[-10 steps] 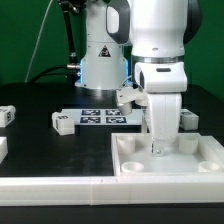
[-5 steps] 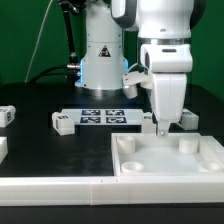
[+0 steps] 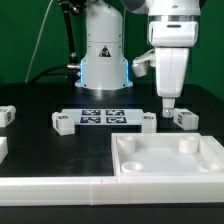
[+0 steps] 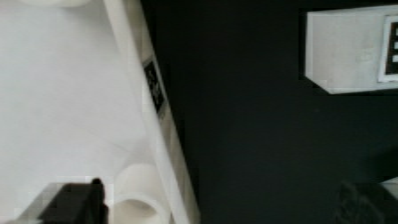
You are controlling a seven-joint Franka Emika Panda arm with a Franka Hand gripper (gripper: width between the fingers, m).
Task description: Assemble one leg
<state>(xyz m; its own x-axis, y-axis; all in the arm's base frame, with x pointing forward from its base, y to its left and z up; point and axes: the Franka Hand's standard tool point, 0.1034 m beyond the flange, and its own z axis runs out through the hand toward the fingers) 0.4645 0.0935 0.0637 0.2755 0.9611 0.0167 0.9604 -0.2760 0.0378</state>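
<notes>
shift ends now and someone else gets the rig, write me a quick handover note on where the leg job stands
Gripper: hangs in the air beyond the tray, nothing seen between its fingers. It is open.
Legs: first leg lies loose on the table below the gripper, toward the exterior view's right. Second leg lies toward its right. Third leg sits at the other end of the marker board.
Done: no leg is seen seated in a tray socket.
Left: likely grasp one leg and fit it into a socket.
</notes>
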